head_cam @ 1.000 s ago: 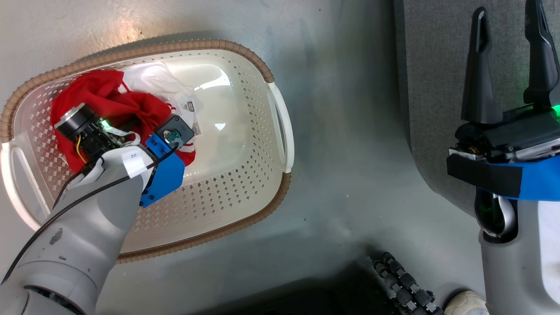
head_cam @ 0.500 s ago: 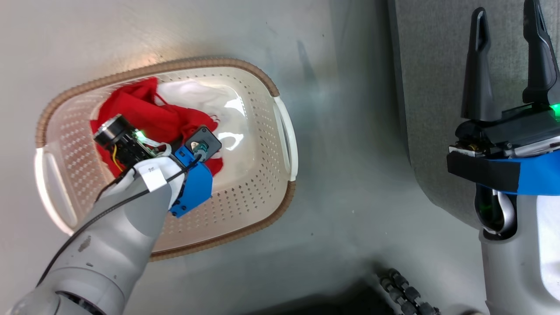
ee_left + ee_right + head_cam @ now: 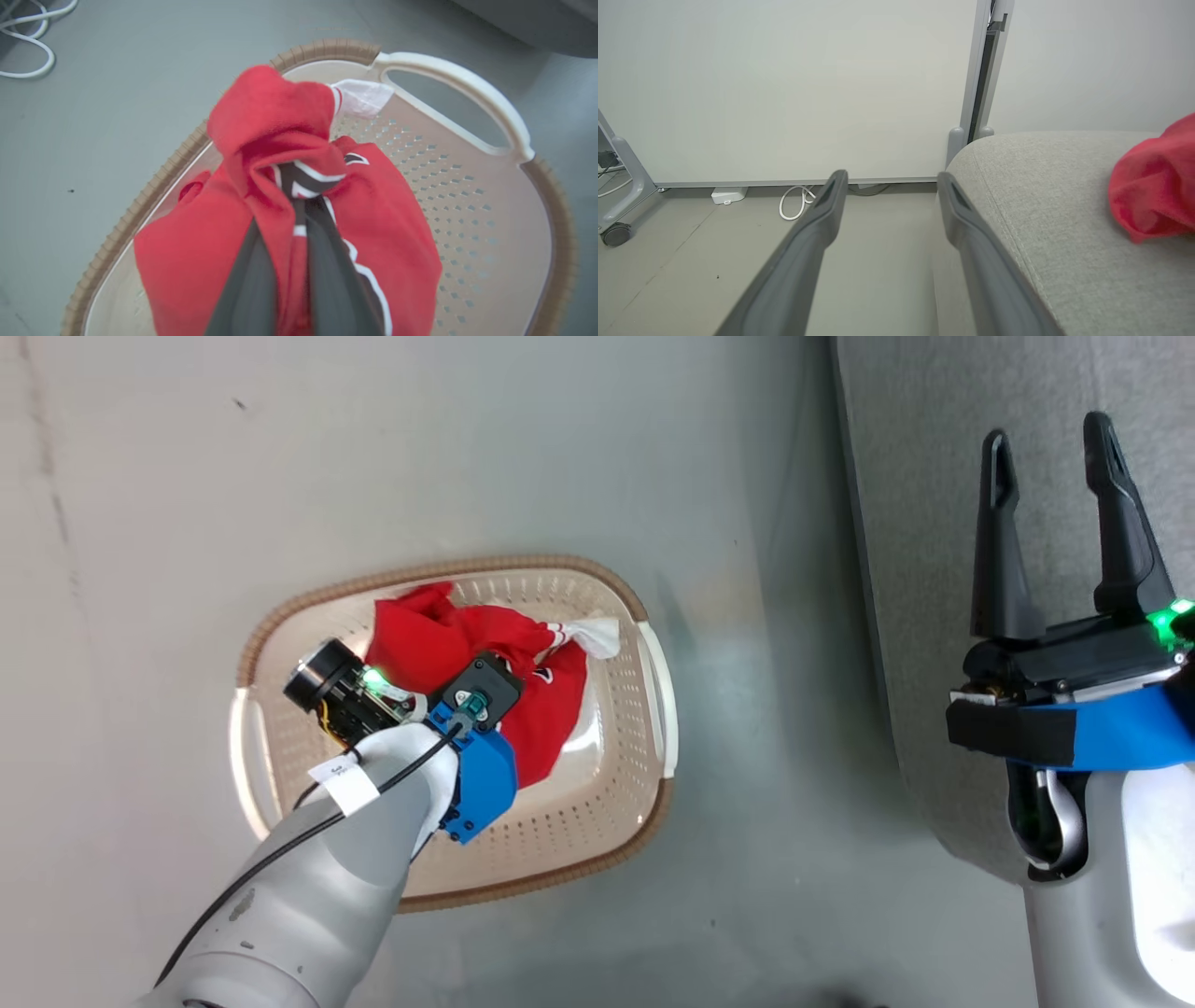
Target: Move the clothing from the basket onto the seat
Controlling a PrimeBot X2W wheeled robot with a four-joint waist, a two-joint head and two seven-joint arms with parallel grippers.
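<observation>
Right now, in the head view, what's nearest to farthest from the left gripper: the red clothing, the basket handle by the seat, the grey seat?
1. The red clothing, pinched in the left gripper.
2. The basket handle, to its right.
3. The grey seat, far right across the floor.

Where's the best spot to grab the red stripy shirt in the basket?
The bunched-up fold on top of the clothing, coming down from above. The fabric is soft and heaped, so a raised fold gives something to pinch, and the basket walls block the sides. The left gripper is shut on just such a fold.
</observation>
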